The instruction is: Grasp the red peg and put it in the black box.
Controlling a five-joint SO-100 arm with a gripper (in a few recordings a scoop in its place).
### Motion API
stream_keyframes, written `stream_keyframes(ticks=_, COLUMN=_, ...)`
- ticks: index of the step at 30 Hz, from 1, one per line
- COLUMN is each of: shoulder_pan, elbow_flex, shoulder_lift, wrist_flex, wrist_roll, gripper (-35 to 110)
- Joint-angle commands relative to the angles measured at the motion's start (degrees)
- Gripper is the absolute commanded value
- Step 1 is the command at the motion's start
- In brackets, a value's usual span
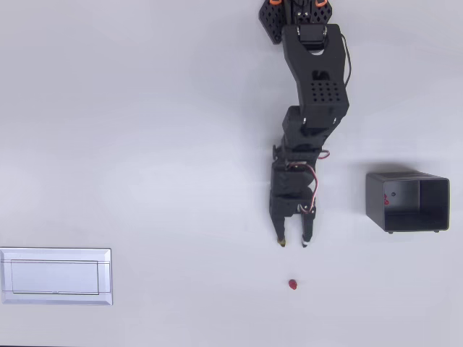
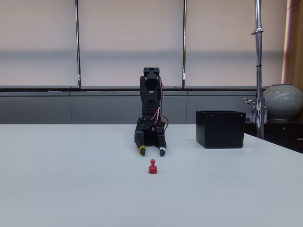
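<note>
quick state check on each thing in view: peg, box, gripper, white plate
red peg: upright on the table, free, in front of the gripper
black box: open top, standing on the table, apart from the peg
gripper: open, tips pointing down, holding nothing
white plate: flat on the table

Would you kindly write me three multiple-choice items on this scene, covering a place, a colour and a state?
1. In the overhead view, where does the red peg lie?
A. Inside the black box
B. On the table below the gripper's fingertips
C. On the white plate

2. What colour are the gripper's two fingertips in the fixed view?
A. Both red
B. Both green
C. One yellow, one white

3. How is the gripper?
A. Open, holding nothing
B. Shut on the peg
C. Shut on the box

Answers: B, the peg sits alone on the table, apart from the black box; C, the fingertips differ; A, a gap shows between the fingers.
</note>
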Motion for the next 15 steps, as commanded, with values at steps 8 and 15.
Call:
stream_keyframes(ticks=8, shoulder_pan=-2.7, elbow_flex=19.7, shoulder_lift=6.9, wrist_flex=12.3, wrist_roll=-0.7, gripper=17)
stream_keyframes(ticks=15, shoulder_pan=-2.9, elbow_flex=27.8, shoulder_lift=11.2, wrist_flex=15.2, wrist_roll=-1.8, gripper=17)
